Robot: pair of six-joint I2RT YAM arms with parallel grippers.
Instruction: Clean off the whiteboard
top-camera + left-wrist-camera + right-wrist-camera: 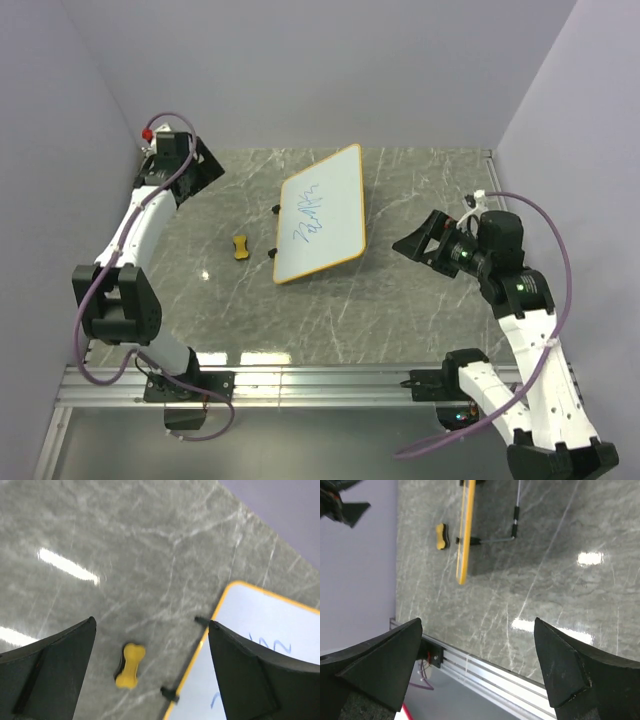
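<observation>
The whiteboard (340, 190) lies slantwise in the middle of the top view on the grey marble table (420, 310), and blue scribbles (310, 218) cross its face, so I judge that no wiping has begun. The small yellow-and-black eraser (240, 246) lies on the table just left of the board's clipped edge, touching neither it nor an arm. The left gripper (208, 165), at upper left, and the right gripper (412, 246), right of centre, both hang spread wide and empty, so fetching the eraser and all the wiping remain.
</observation>
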